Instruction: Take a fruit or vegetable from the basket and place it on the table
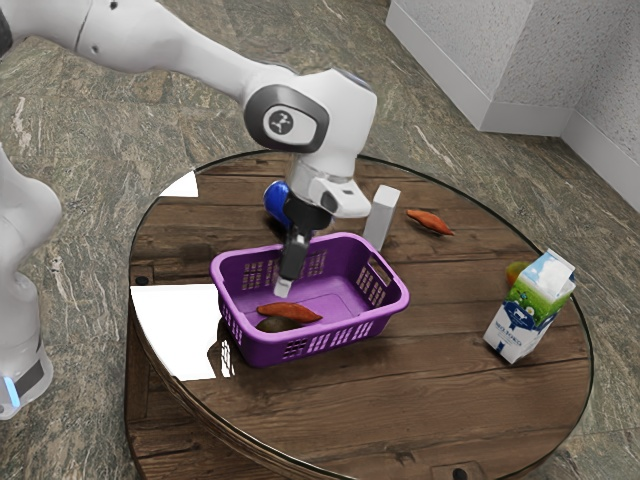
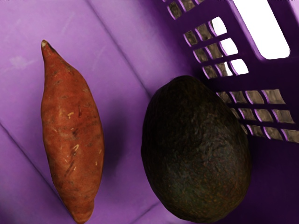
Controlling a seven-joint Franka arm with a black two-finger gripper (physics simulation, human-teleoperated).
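In the exterior view my gripper (image 1: 284, 287) points down inside the purple basket (image 1: 362, 324), above the basket floor and just behind an orange-brown sweet potato (image 1: 290, 312). A dark avocado (image 1: 277, 325) lies beside that sweet potato, partly hidden by it and the near wall. From the wrist view, the sweet potato (image 2: 72, 135) and the larger-looking avocado (image 2: 196, 149) lie side by side with a gap between them, the avocado nearer the perforated wall. Neither is held.
Around the basket on the round wooden table (image 1: 440, 400) stand a milk carton (image 1: 531, 308), a white block (image 1: 382, 218) and a blue object (image 1: 277, 203). Another sweet potato (image 1: 430, 222) lies on the wood behind the basket. A yellow-green fruit (image 1: 516, 272) is partly behind the carton.
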